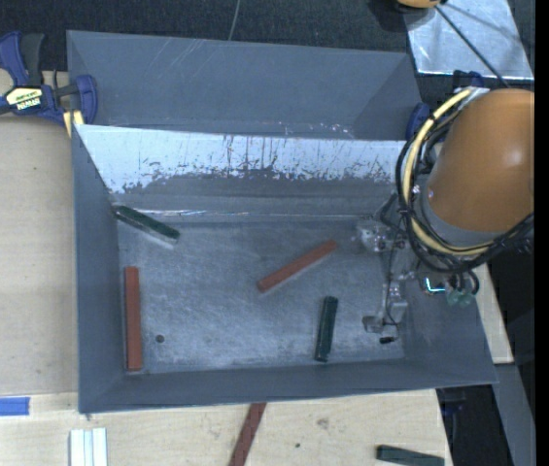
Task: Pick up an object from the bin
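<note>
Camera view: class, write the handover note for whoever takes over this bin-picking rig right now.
Tool: low at the bin's right end as viewed, nothing seen in it.
Nearest: dark green stick, just to its left in the view.
Brown stick mid-floor; second green stick near the back-left corner; reddish-brown stick along the left wall.
Done: nothing picked.
Left: grasp one, lift it out.

orange wrist cover (478, 163) and cables (420, 231) hide right rim of bin (235, 76) and upper part of end effector (388, 326). dark speck (160, 338) on bin floor beside red-brown stick (133, 318): too small to tell. brown strip (248, 435) outside bin cut off by bottom edge.
</note>
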Motion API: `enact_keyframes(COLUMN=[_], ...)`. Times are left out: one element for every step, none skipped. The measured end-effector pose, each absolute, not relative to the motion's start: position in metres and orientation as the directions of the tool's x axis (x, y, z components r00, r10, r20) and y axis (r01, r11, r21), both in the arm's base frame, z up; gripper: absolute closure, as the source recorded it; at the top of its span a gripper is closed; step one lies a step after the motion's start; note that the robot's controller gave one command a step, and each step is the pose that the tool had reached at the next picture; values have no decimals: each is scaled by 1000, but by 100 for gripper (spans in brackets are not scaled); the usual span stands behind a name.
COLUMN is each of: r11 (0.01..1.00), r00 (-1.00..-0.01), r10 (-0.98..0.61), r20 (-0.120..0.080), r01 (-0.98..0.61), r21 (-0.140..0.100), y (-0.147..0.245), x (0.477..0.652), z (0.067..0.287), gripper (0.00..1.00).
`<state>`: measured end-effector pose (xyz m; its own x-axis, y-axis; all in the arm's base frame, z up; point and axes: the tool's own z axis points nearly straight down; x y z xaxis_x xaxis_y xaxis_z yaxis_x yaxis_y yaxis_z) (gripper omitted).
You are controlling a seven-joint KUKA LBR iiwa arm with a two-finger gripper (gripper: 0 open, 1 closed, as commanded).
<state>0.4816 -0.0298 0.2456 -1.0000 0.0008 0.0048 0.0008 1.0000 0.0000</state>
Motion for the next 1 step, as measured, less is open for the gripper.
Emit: enact_keyframes(r11=[1000], r00=[-1000], r10=[1], r20=[-1], r01=[1], r21=[0], y=[-30], x=[482], z=[248], gripper=[0])
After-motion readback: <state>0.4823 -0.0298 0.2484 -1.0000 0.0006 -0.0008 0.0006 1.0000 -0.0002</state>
